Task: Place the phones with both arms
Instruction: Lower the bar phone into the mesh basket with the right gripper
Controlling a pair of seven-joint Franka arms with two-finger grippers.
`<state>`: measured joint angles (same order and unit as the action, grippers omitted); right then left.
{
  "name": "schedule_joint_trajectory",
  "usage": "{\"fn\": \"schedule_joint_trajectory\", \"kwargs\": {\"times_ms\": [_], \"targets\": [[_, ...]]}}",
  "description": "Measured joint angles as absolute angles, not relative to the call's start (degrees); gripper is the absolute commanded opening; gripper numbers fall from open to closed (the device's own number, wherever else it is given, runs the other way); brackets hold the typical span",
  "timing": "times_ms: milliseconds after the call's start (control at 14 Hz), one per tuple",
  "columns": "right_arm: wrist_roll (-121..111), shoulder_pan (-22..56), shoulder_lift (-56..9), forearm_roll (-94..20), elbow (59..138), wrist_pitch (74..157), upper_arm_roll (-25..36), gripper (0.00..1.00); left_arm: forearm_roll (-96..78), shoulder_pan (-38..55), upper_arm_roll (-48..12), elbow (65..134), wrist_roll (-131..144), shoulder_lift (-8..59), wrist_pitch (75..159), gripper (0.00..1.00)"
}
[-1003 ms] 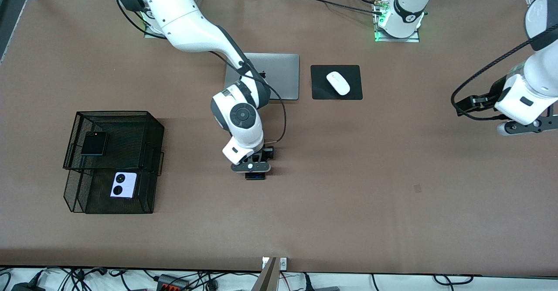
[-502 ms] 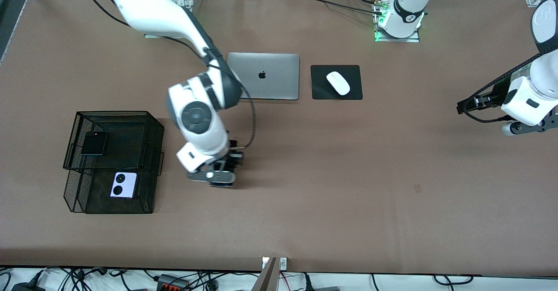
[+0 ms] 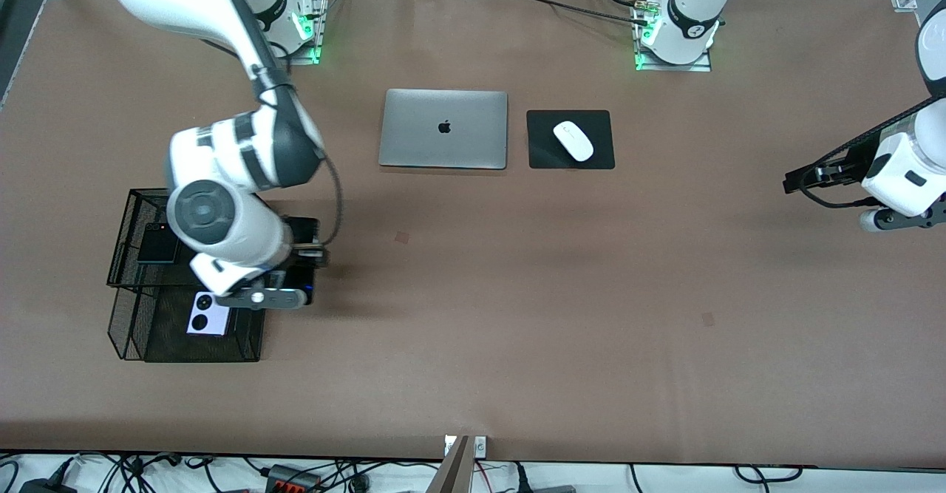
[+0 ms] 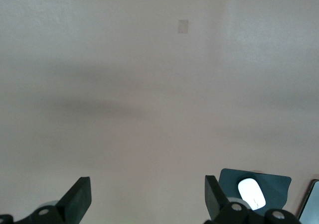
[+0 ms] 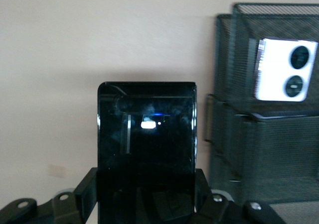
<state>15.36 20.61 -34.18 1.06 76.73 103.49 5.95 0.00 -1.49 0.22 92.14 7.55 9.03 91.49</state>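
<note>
1. Right pincer (image 3: 284, 293) up in the air, over the edge of the black mesh organizer (image 3: 251, 330) at the right arm's end of the worktop (image 3: 517, 293).
2. Clamped tight on the long slim black phone (image 5: 146, 134), gripped at one end, the slab jutting out flat from between the fingers (image 5: 89, 189).
3. Seen from the right wrist view, held just beside the mesh wall, apart from it.
4. Small black phone (image 3: 160, 243) lying on the organizer's raised upper tier, farther from the front camera.
5. Lilac phone (image 3: 208, 313) with two black circles lying flat in the lower tier, nearer to the front camera.
6. Left pincer (image 4: 147, 196) spread wide apart, holding nothing, waiting over bare worktop at the left arm's end.
7. Silver laptop (image 3: 443, 128) closed, beside the white mouse (image 3: 573, 140) on its black pad (image 3: 543, 154), well apart from the phones.
</note>
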Motion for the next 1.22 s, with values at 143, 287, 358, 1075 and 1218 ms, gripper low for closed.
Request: {"fn": "schedule_joint_trajectory", "kwargs": {"times_ms": [143, 287, 358, 1075, 1218], "targets": [[10.54, 17.03, -32.45, 1.06, 79.27, 101.50, 5.96, 0.33, 0.00, -1.51, 0.09, 92.13, 7.55, 9.15, 91.50, 1.00], [8.34, 14.78, -30.04, 1.05, 82.13, 98.54, 5.95, 0.33, 0.04, -1.51, 0.01, 92.00, 6.12, 9.18, 91.59, 1.00], [8.17, 14.31, -28.66, 1.06, 83.69, 97.19, 5.93, 0.33, 0.40, -1.48, -0.15, 91.29, 3.94, 9.42, 91.82, 1.00], [5.11, 8.17, -25.61, 1.13, 92.74, 98.33, 5.91, 0.35, 0.36, -2.09, -0.29, 86.41, 0.91, 13.02, 88.46, 1.00], [4.66, 7.45, -25.86, 1.13, 93.27, 100.55, 5.90, 0.37, 0.02, -2.20, -0.29, 86.41, 0.91, 13.03, 88.10, 1.00]]}}
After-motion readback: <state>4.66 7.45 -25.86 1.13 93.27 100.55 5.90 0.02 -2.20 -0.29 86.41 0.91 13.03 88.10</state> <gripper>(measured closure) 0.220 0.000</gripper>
